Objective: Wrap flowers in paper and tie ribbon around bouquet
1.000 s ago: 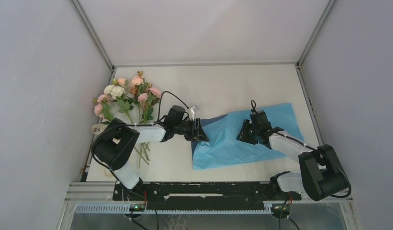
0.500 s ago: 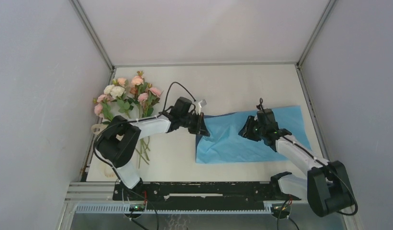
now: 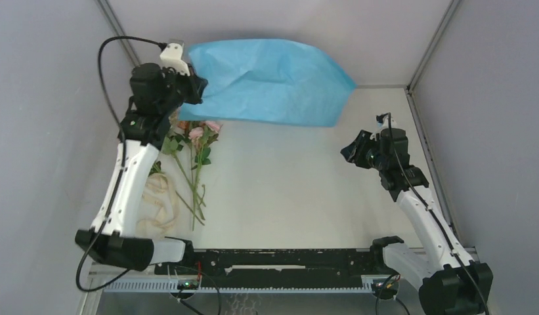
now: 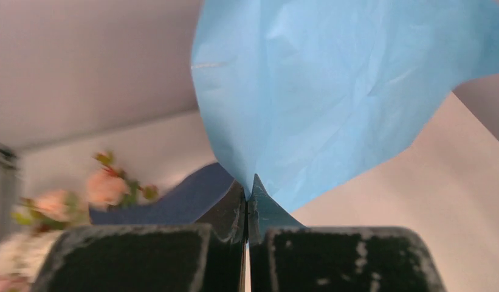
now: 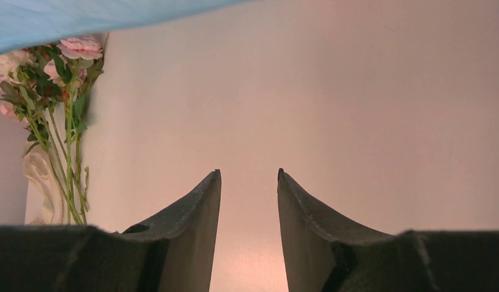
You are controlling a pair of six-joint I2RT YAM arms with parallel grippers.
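While the ribbon (image 3: 158,203) is lying in a loose heap at the near left of the worktop (image 3: 286,190), just beside the flower stems, the flowers (image 3: 199,141) are resting a little further back along the left side, blooms pointing away from the arms. Well apart on the right, the right jaws are hanging open and empty above the worktop. Farthest and highest, the left jaws are pinching shut on one edge of the paper (image 3: 273,79), which is hanging in the air by the back wall, light-blue face showing, off the worktop altogether. Judging from this, the wrapping step is only beginning: no bloom is on the sheet yet. The next move is probably calling for laying the sheet flat on the worktop, perhaps with the right jaws spreading a free corner, so the flowers can go onto it.
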